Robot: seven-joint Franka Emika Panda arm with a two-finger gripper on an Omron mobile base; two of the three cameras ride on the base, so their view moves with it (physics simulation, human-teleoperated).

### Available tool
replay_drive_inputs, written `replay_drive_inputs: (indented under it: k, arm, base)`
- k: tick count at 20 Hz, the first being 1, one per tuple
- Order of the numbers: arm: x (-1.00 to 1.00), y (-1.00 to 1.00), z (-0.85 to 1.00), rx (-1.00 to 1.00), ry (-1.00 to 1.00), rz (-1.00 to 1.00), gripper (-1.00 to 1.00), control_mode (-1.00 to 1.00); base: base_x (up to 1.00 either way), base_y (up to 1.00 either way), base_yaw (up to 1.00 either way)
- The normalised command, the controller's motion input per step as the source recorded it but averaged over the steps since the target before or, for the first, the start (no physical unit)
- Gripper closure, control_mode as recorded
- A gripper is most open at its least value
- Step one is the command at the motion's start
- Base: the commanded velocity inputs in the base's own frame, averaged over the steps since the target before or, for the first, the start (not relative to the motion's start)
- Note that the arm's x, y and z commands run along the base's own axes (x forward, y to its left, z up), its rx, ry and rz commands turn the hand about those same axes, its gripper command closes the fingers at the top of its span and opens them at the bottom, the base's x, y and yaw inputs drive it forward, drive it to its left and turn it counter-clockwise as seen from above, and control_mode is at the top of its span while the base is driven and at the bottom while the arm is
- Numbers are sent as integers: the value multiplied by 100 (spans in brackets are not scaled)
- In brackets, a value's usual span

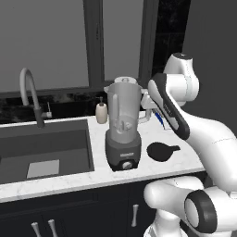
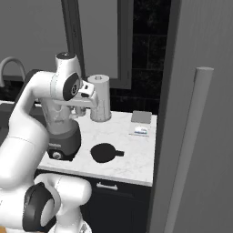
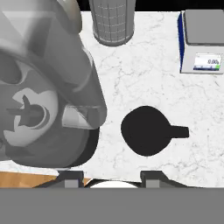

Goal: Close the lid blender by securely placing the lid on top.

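At the left there is a dark sink (image 1: 46,139) with a curved faucet (image 1: 28,90), set in the white marble counter (image 1: 152,171). Next to it a small beige soap bottle (image 1: 101,112) stands near the window. Then comes the blender (image 1: 123,125): a tall clear grey jar on a dark grey base with a round knob in front. Its top is open, and from above one sees the blades at the bottom of the jar (image 3: 30,111).

To the right of the blender, apart from it, the lid (image 1: 160,151) lies flat on the counter. It is a round black disc with a short tab which points away from the blender.

The gripper (image 3: 112,177) hangs above the counter, over the lid. Its two dark fingertips (image 3: 72,177) stand a moderate gap apart, with nothing between them and touching nothing.

Further right and behind stand a grey cylinder with a grid pattern (image 3: 111,22) and a small kitchen scale (image 3: 202,41). Its display reads zero. From the base cameras the arm hides part of the blender jar (image 2: 61,120).
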Motion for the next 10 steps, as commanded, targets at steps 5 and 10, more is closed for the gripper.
replay_drive_inputs:
  k: [5,10]
  arm:
    - [-18,-10,-8,0,-2,0,-100,-100]
    - [-44,-11,-21,2,0,-7,-100,-100]
  base:
    - [0,0,0]
    - [0,0,0]
